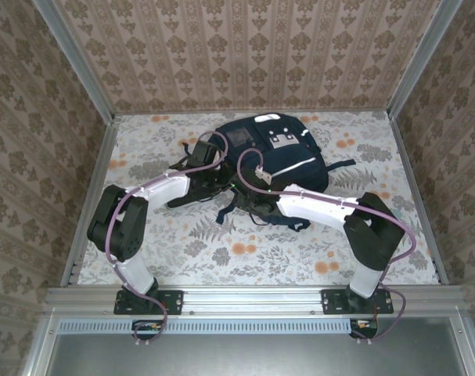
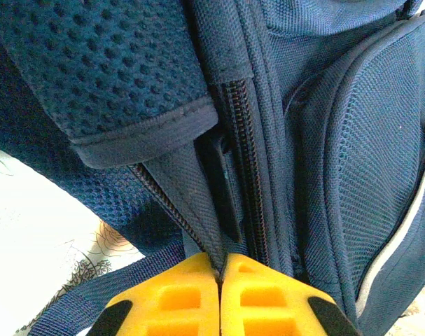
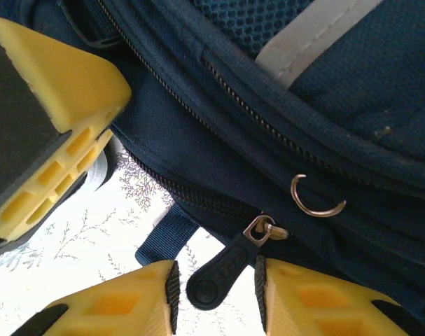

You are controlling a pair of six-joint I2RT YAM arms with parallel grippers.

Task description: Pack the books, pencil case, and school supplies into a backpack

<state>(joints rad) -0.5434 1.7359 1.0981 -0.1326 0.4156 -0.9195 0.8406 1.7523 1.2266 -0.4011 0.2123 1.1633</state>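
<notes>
Two claws work the backpack [image 1: 288,160], lying at the far side of the table [image 1: 221,251]. The left gripper [image 2: 220,278] is clenched on fabric beside the zip [image 2: 244,175], apparently bracing it. The right gripper [image 3: 216,283] is parted around the zip pull [image 3: 223,269], not yet clamped.

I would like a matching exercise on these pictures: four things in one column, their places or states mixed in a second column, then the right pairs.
Column one
1 left gripper
2 right gripper
3 black teardrop-shaped zipper pull
4 small silver metal ring

Column two
A between open jaws
B shut on a fold of the navy-blue fabric backpack
C open
D on the backpack, above and right of the pull

Pairs: 1-B, 2-C, 3-A, 4-D
</notes>
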